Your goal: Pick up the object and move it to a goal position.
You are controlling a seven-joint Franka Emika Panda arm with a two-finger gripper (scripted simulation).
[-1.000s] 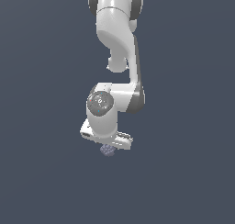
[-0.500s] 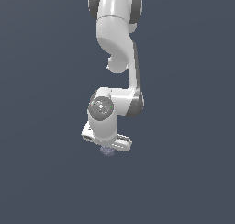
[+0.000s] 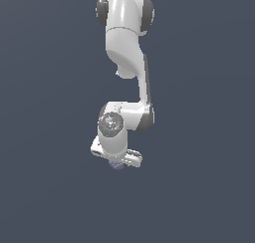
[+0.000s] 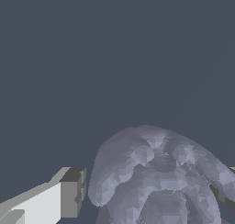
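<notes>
Greyish-purple lump (image 4: 160, 172) between the pincer (image 3: 117, 163) fingers (image 4: 69, 193), close-set.

exterior view distant, wrist view close — shared lump (image 3: 117, 164)

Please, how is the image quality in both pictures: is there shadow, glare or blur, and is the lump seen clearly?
Exterior view: flat, even light on a plain dark ground, no cast shadow, soft sheen on the arm; the lump is tiny and mostly hidden under the gripper. Wrist view: sharp, no glare; the lump fills the lower middle and right, faceted with soft shading, cut by the edge; one finger shows beside it.
</notes>
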